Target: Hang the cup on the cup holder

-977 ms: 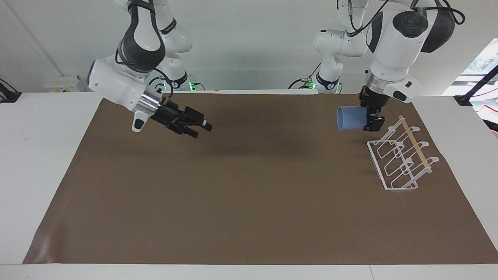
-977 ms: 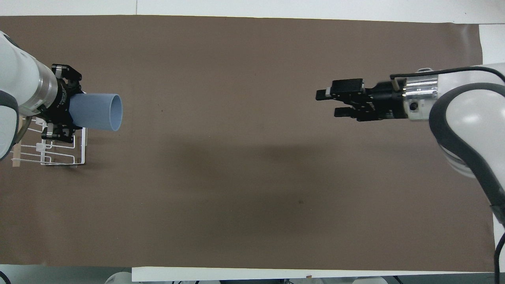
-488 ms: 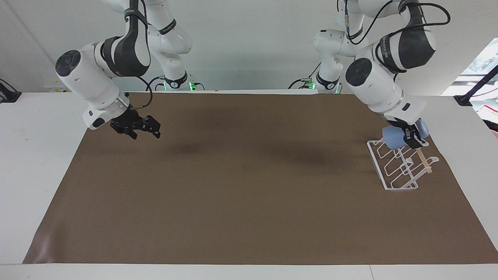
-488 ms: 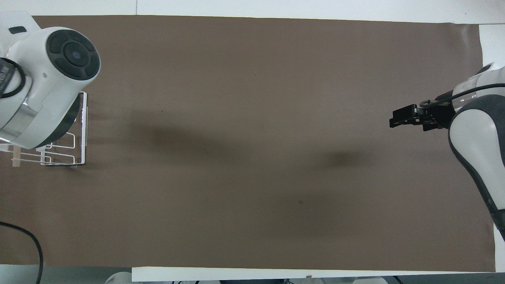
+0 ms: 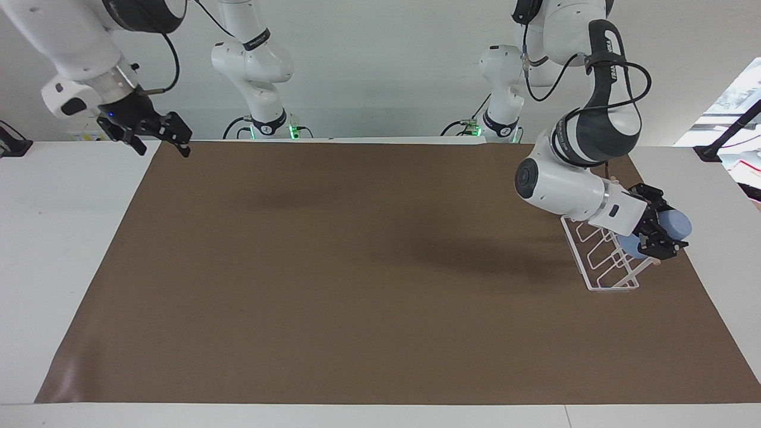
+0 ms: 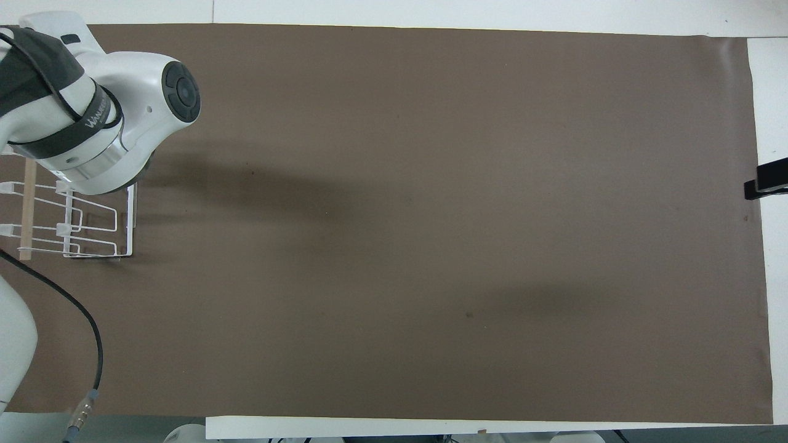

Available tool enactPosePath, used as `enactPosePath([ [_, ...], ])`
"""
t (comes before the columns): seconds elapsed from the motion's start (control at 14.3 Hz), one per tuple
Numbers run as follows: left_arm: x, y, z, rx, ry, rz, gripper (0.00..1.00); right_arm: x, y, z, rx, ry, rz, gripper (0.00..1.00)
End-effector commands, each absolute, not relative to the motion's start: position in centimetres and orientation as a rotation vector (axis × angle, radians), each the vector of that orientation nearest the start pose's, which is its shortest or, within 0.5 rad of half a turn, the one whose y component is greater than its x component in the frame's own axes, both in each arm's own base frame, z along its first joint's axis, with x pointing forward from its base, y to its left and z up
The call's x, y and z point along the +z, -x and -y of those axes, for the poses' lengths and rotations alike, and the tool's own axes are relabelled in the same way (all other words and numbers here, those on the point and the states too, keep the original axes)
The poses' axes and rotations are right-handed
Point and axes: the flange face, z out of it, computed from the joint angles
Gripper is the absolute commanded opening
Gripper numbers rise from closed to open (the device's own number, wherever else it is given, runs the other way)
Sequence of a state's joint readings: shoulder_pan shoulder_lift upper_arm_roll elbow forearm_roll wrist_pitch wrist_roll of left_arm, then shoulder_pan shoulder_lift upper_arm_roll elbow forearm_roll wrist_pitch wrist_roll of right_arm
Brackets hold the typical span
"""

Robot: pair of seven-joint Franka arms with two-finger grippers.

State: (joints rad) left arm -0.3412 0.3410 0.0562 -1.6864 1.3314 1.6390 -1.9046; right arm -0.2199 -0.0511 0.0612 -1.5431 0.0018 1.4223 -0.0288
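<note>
Brown matting (image 5: 357, 285) covers the middle of the white table (image 5: 53, 238), under a plain pale wall. At the left arm's end, the left gripper (image 5: 661, 230) sits low over the cup holder (image 5: 585, 261), its wrist lying nearly level and pointing toward the table's edge, the forearm bent down from a raised elbow; its fingers (image 5: 667, 245) are clamped on the cup (image 5: 679, 223), a light-blue tumbler that lies on its side at the upper part of the rack, close against the prongs; whether it touches the wire cannot be told; from overhead the arm's white housing hides both gripper and cup, and only the holder's wire loops and its wooden dowel (image 6: 26, 209) show beneath it. The holder stands on the matting at the left arm's end, its base nearer the table's middle. The right gripper (image 5: 160, 139) hangs in the air over the matting's corner at the right arm's end, tipped downward, fingers spread apart and holding nothing; that arm is moving.
</note>
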Motion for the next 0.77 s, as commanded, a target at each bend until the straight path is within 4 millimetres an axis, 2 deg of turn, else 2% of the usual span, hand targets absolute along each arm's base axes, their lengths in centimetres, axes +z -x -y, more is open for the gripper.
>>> enactPosePath([
  [0.0,42.3,-63.8,8.5,-1.210,1.535,1.085,0.00,63.6,-52.7,7.9,0.196,3.147,-0.177,0.99],
  [0.07,41.9,-63.4,8.4,-1.204,1.530,1.081,0.00,63.3,-52.4,6.7,0.199,3.152,-0.143,0.99],
  [0.21,40.7,-62.2,8.5,-1.205,1.506,1.083,0.00,63.2,-52.9,6.7,0.139,3.156,-0.137,0.99],
  [0.35,40.2,-61.7,9.2,-1.212,1.510,1.082,0.00,63.6,-52.9,5.6,0.112,3.159,-0.110,0.99],
  [0.42,40.0,-61.6,9.2,-1.214,1.508,1.082,0.00,63.8,-52.3,5.6,0.136,3.155,-0.117,0.99],
  [0.56,39.3,-61.1,9.2,-1.216,1.499,1.090,0.00,63.6,-51.2,7.7,0.170,3.140,-0.169,0.99],
  [0.7,37.6,-60.2,9.1,-1.224,1.483,1.097,0.00,63.6,-51.2,7.8,0.170,3.140,-0.174,0.99],
])
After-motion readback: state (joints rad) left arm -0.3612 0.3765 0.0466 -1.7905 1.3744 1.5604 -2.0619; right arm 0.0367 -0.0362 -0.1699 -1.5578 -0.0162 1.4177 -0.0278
